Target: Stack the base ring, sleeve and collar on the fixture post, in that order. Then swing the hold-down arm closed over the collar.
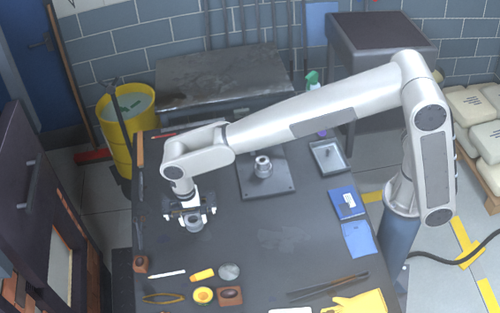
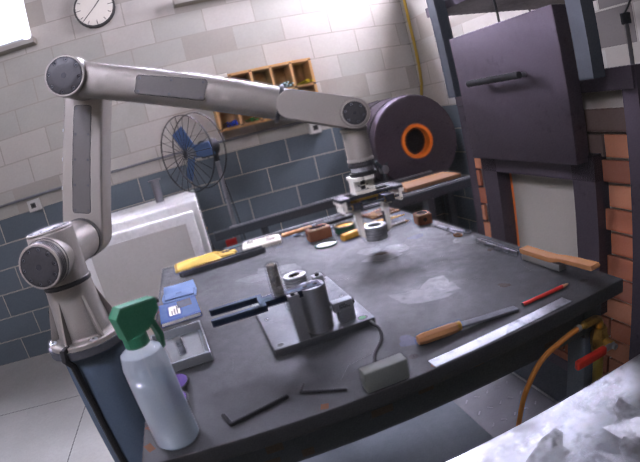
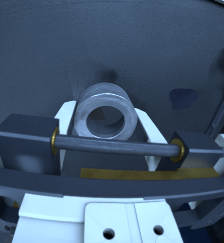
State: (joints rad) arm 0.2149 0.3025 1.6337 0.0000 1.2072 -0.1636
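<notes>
The grey metal collar (image 2: pixel 376 230) hangs just a little above the dark tabletop, held between the fingers of my gripper (image 2: pixel 376 225), over the table's far left part, away from the fixture plate (image 2: pixel 315 320). The same collar (image 3: pixel 105 111) shows as an open ring in the wrist camera. On the plate the sleeve (image 2: pixel 316 306) stands upright over the post. I cannot see the base ring under it. The black hold-down arm (image 2: pixel 243 307) lies swung open, pointing away from the post.
Behind the table stand a yellow drum (image 1: pixel 124 119) and a grey side bench (image 1: pixel 221 79). Small tools and blocks (image 1: pixel 201 283) lie along the near end in the side camera. A spray bottle (image 2: pixel 152 377) and a tray (image 2: pixel 188 346) sit by the arm's base.
</notes>
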